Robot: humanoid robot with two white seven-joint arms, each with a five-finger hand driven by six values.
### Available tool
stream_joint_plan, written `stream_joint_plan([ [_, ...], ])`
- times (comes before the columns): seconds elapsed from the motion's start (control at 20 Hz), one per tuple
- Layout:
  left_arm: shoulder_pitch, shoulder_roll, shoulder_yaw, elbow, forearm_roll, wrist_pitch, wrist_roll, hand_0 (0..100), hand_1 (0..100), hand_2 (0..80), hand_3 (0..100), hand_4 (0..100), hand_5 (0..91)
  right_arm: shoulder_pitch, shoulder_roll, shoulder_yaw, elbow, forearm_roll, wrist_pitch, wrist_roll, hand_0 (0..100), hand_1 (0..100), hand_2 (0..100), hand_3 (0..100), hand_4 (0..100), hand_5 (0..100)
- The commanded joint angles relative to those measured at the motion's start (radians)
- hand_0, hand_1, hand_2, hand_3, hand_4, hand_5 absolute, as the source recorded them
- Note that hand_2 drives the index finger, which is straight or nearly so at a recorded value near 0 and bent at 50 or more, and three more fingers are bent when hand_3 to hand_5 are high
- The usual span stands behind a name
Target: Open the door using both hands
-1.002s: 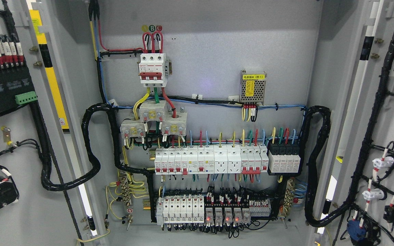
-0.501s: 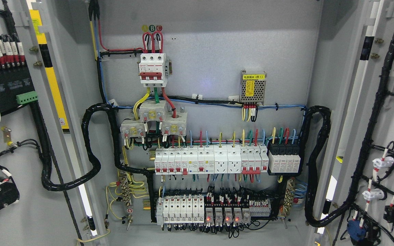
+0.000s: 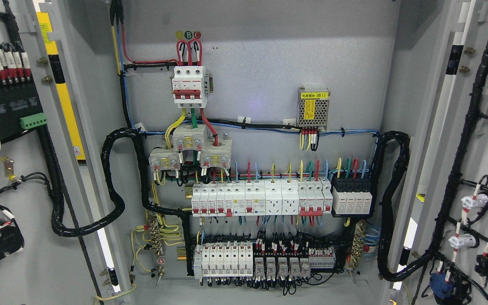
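Both doors of the grey electrical cabinet stand swung wide. The left door (image 3: 19,262) fills the left edge with its inner side facing me, carrying a black terminal block and wiring. The right door (image 3: 485,140) fills the right edge, its inner face strung with black cable looms and white and blue parts. Between them the cabinet back panel (image 3: 269,63) is fully exposed. Neither of my hands nor any arm shows in the head view.
On the panel sit a red-and-white main breaker (image 3: 189,87), a small metal power supply (image 3: 313,108), a row of white breakers (image 3: 261,199) and a lower row of relays (image 3: 265,262). Thick black cable looms (image 3: 115,186) bridge from panel to each door.
The red indicator lights on the lower relay row, lit in both earlier frames, are now dark. The left door shifted very slightly between the earliest frame and now.
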Motion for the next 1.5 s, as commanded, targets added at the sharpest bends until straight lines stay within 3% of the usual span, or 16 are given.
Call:
stream_joint_plan([
  [0.0, 0.006, 0.001, -0.280, -0.035, -0.022, -0.017, 0.001, 0, 0, 0.0, 4, 0, 0.0, 0.005, 0.011, 0.173, 0.210, 0.040, -0.002, -0.002, 21, 11, 0, 0, 0, 0],
  [0.1, 0.012, 0.001, -0.371, -0.021, -0.127, -0.017, 0.002, 0, 0, 0.0, 4, 0, 0.0, 0.003, 0.041, 0.199, 0.308, 0.057, 0.000, -0.002, 21, 11, 0, 0, 0, 0],
  [0.2, 0.027, -0.002, -0.464, 0.036, -0.253, -0.024, 0.004, 0, 0, 0.0, 4, 0, 0.0, -0.001, 0.049, 0.231, 0.432, 0.097, 0.000, -0.002, 21, 11, 0, 0, 0, 0],
  [0.3, 0.029, -0.007, -0.549, 0.129, -0.328, -0.058, 0.007, 0, 0, 0.0, 4, 0, 0.0, -0.006, 0.074, 0.260, 0.557, 0.108, 0.000, -0.005, 21, 11, 0, 0, 0, 0],
  [0.5, 0.025, -0.080, -0.604, 0.347, -0.342, -0.110, 0.007, 0, 0, 0.0, 4, 0, 0.0, -0.047, 0.147, 0.265, 0.790, 0.129, 0.009, -0.011, 21, 11, 0, 0, 0, 0],
  [0.75, -0.031, -0.171, -0.606, 0.705, -0.350, -0.112, 0.007, 0, 0, 0.0, 4, 0, 0.0, -0.115, 0.207, 0.251, 1.109, 0.205, 0.012, -0.013, 21, 11, 0, 0, 0, 0],
  [1.05, -0.218, -0.326, -0.603, 1.360, -0.396, -0.109, 0.008, 0, 0, 0.0, 4, 0, 0.0, -0.243, 0.218, 0.260, 1.541, 0.220, 0.023, -0.016, 21, 11, 0, 0, 0, 0],
  [1.15, -0.256, -0.361, -0.600, 1.512, -0.396, -0.103, 0.008, 0, 0, 0.0, 4, 0, 0.0, -0.297, 0.218, 0.264, 1.682, 0.231, 0.064, -0.025, 21, 11, 0, 0, 0, 0],
  [1.3, -0.264, -0.402, -0.595, 1.648, -0.396, -0.097, 0.013, 0, 0, 0.0, 4, 0, 0.0, -0.320, 0.218, 0.257, 1.728, 0.280, 0.151, -0.060, 21, 11, 0, 0, 0, 0],
  [1.45, -0.261, -0.406, -0.597, 1.761, -0.396, -0.096, 0.086, 0, 0, 0.0, 4, 0, 0.0, -0.326, 0.216, 0.262, 1.721, 0.309, 0.269, -0.112, 21, 11, 0, 0, 0, 0],
])
